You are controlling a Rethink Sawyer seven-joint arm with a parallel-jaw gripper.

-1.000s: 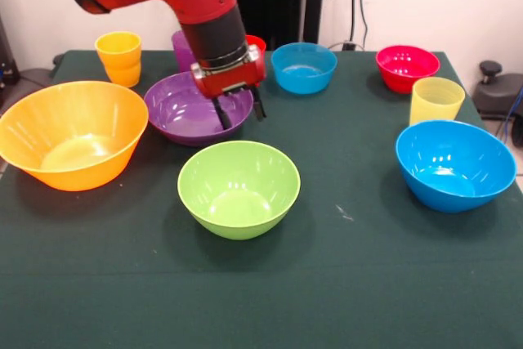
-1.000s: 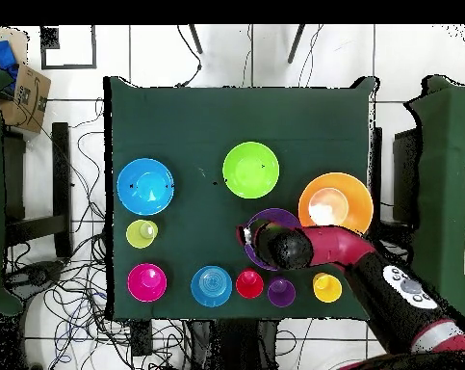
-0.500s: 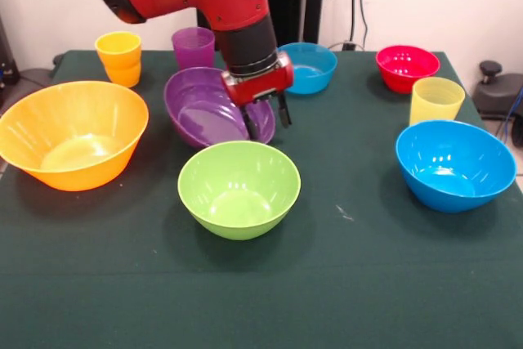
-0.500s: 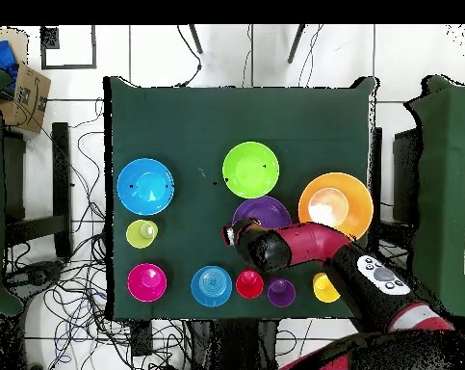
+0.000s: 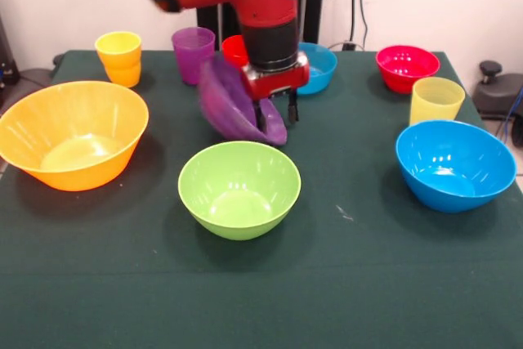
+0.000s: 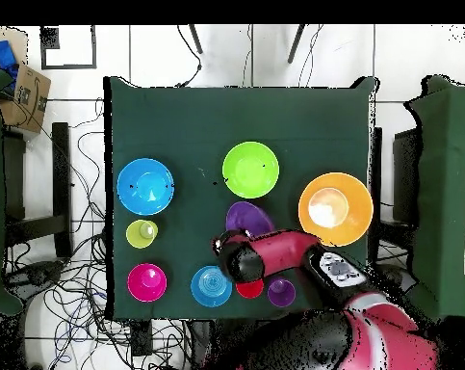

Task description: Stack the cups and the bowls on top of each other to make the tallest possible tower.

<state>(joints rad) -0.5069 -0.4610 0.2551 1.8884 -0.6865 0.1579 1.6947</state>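
Observation:
My gripper (image 5: 276, 117) is open at the rim of the purple bowl (image 5: 233, 104), which is steeply tilted on the table, just behind the green bowl (image 5: 239, 188). From above, the purple bowl (image 6: 247, 218) shows between the green bowl (image 6: 250, 170) and my gripper (image 6: 228, 247). The orange bowl (image 5: 72, 132) and large blue bowl (image 5: 454, 163) sit apart at the sides. At the back stand the orange-yellow cup (image 5: 119, 57), purple cup (image 5: 193, 53), red cup (image 5: 234, 49), small blue bowl (image 5: 320, 67), red-pink bowl (image 5: 406, 65) and pale yellow cup (image 5: 435, 100). No tower is in view.
The dark green table (image 5: 359, 284) carries everything. In the overhead view my arm covers the spot near the orange bowl (image 6: 335, 208) where the orange-yellow cup stands. Cables and chairs lie on the floor around the table.
The purple bowl has left its place beside the orange bowl. It was tipped steeply and moved sideways, and now is behind the green bowl. The purple and red cups are uncovered.

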